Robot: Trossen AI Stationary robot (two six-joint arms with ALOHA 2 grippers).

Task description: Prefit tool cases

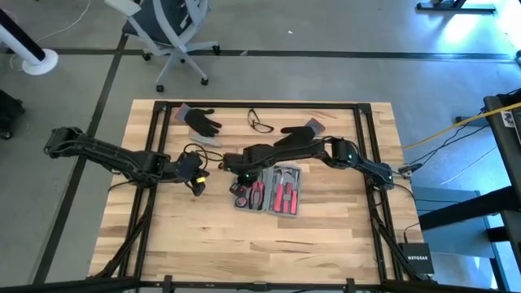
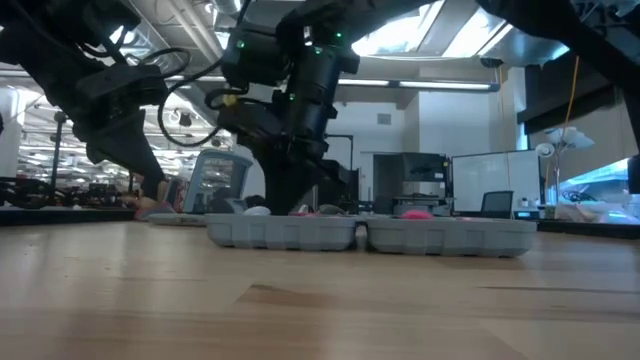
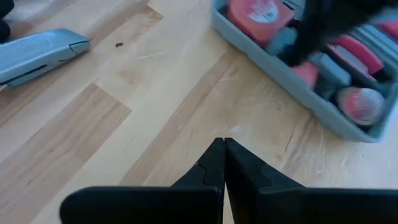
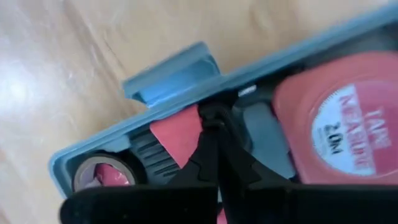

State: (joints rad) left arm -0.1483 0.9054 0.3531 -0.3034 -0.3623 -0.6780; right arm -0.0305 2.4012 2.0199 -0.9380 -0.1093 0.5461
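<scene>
The right gripper (image 4: 217, 134), fingers pressed together, pokes a tool into the open tool case (image 1: 269, 190); seating it looks next.

Landmark: wooden table (image 1: 326, 236)
Gloves: black glove (image 1: 200, 120) and second black glove (image 1: 299, 128), far edge
Safety glasses (image 1: 260, 123): between gloves
Office chair (image 1: 169, 28): beyond far edge
Utility knife (image 3: 37, 55): on tabletop

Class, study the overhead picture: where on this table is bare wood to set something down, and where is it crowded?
Free: the wide strip of table in front of the tool case. Crowded: the middle, where the shut right gripper meets the case, and behind it the gloves and glasses.
</scene>
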